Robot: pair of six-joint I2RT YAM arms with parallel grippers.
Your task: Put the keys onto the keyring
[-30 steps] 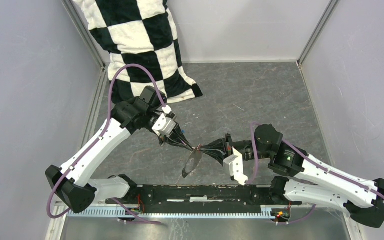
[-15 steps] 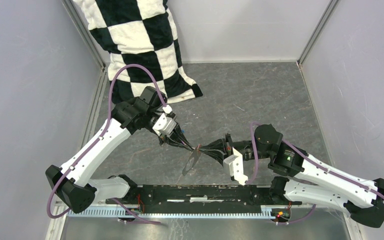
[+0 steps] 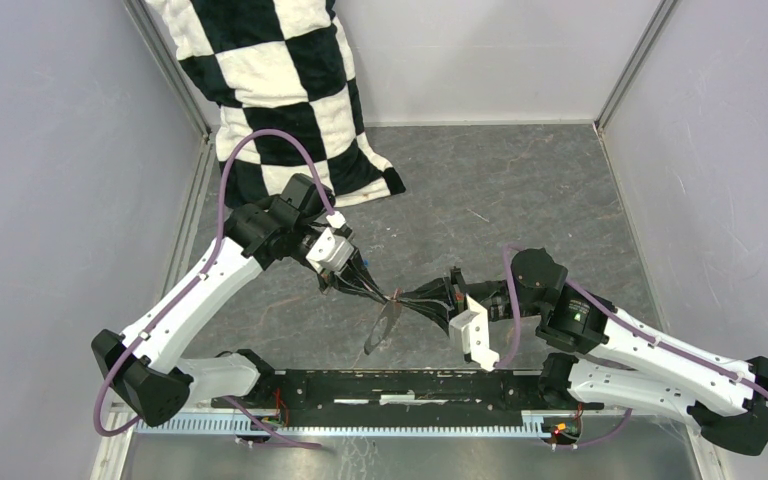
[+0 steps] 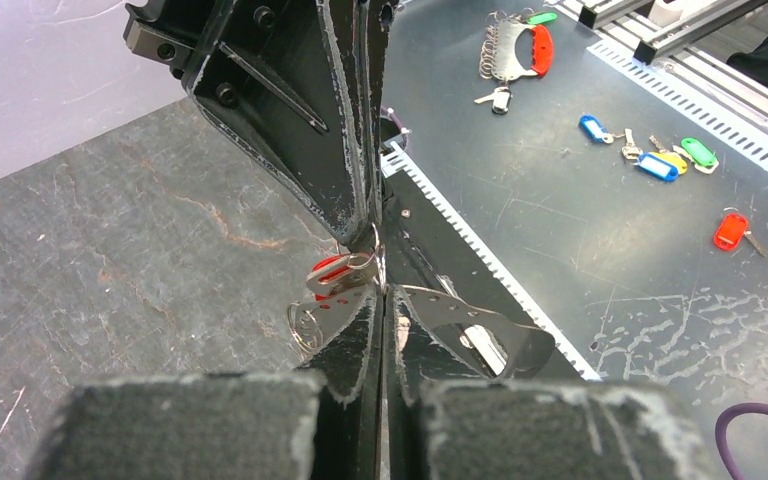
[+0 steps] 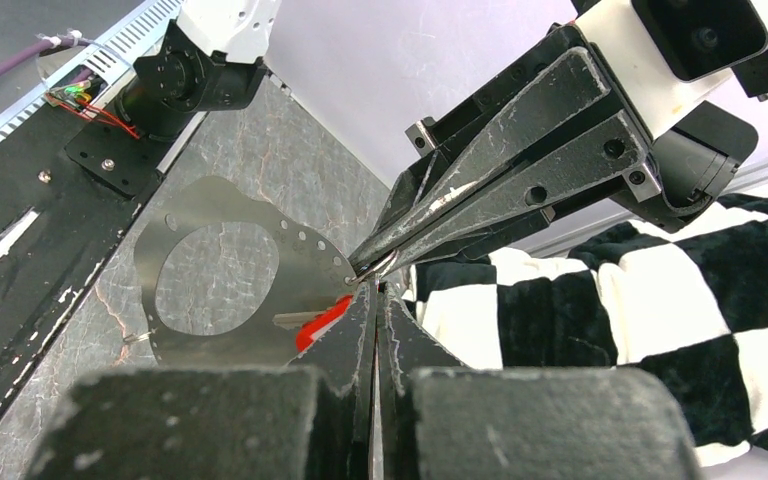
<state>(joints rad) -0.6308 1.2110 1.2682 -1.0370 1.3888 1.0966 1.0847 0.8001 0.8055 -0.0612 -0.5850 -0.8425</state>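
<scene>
Both grippers meet tip to tip above the grey floor. My left gripper (image 3: 388, 292) is shut, and the keyring (image 4: 480, 322), a thin grey metal hoop with small holes along its rim, passes between its fingers. In the top view the keyring (image 3: 384, 328) hangs below the tips. My right gripper (image 3: 406, 297) is shut at the same spot, seemingly on the red key (image 5: 322, 320) or its small wire ring. The red key (image 4: 332, 272) lies against the keyring (image 5: 215, 275). The blue key does not show at the grippers.
A black-and-white checkered cloth (image 3: 280, 90) lies at the back left. The black base rail (image 3: 410, 385) runs along the near edge. Several spare coloured key tags (image 4: 660, 160) lie on the metal bench beyond the rail. Grey walls close in both sides.
The hanging keyring has turned slightly and looks narrower from above. Both grippers stay shut at the same spot; the right wrist has shifted a little.
</scene>
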